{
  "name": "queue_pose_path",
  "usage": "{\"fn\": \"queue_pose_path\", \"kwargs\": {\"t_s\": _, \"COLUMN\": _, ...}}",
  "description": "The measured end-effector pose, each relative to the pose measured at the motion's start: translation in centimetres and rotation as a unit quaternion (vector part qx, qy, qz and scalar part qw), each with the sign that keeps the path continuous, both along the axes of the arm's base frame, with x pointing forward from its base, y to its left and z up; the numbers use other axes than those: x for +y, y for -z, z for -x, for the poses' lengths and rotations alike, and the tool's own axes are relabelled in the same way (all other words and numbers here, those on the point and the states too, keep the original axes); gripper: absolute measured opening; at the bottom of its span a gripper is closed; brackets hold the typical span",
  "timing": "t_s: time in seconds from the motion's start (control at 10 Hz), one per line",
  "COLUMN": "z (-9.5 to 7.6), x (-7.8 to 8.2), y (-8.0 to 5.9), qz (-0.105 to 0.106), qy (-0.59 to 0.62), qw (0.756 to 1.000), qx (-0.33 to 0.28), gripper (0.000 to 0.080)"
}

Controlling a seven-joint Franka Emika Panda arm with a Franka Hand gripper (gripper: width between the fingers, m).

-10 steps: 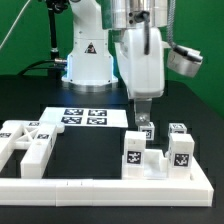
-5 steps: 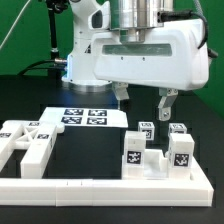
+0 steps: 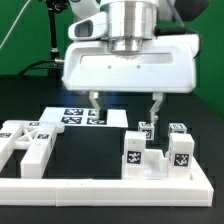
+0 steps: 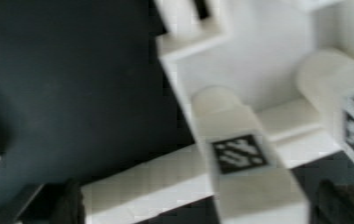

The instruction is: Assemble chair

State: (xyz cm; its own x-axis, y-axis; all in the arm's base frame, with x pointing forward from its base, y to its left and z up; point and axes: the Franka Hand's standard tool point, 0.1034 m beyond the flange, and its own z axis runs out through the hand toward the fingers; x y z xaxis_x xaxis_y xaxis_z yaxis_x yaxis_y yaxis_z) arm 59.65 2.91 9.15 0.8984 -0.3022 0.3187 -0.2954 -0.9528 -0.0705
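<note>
The gripper (image 3: 126,110) is hanging with its two fingers spread wide apart, clasping nothing. The chair's tagged posts (image 3: 150,152) are standing below the gripper and toward the exterior view's right of it. The rearmost one is sitting close under the finger on that side. More chair parts (image 3: 28,146) are lying well off to the exterior view's left of the gripper. In the wrist view, one white post (image 4: 238,152) is showing between the two fingertips, apart from both.
</note>
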Motion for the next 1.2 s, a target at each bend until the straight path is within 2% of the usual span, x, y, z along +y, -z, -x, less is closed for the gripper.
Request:
{"fn": "queue_pose_path", "kwargs": {"t_s": 0.1, "z": 0.8, "x": -0.5, "y": 0.9, "qz": 0.039, "qy": -0.069, "qw": 0.997, "qx": -0.023, "gripper": 0.0649}}
{"fn": "queue_pose_path", "kwargs": {"t_s": 0.2, "z": 1.0, "x": 0.2, "y": 1.5, "qz": 0.061, "qy": -0.107, "qw": 0.991, "qx": -0.047, "gripper": 0.0649}}
{"fn": "queue_pose_path", "kwargs": {"t_s": 0.3, "z": 0.6, "x": 0.8, "y": 1.6, "qz": 0.092, "qy": -0.168, "qw": 0.979, "qx": -0.066, "gripper": 0.0649}}
{"fn": "queue_pose_path", "kwargs": {"t_s": 0.6, "z": 0.7, "x": 0.4, "y": 2.0, "qz": 0.094, "qy": -0.172, "qw": 0.979, "qx": -0.058, "gripper": 0.0649}}
{"fn": "queue_pose_path", "kwargs": {"t_s": 0.8, "z": -0.8, "x": 0.8, "y": 3.0, "qz": 0.087, "qy": -0.165, "qw": 0.981, "qx": -0.053, "gripper": 0.0649}}
{"fn": "queue_pose_path", "kwargs": {"t_s": 1.0, "z": -1.5, "x": 1.6, "y": 5.4, "qz": 0.086, "qy": -0.163, "qw": 0.982, "qx": -0.052, "gripper": 0.0649}}
{"fn": "queue_pose_path", "kwargs": {"t_s": 1.2, "z": -1.5, "x": 1.6, "y": 6.6, "qz": 0.089, "qy": -0.164, "qw": 0.981, "qx": -0.056, "gripper": 0.0649}}
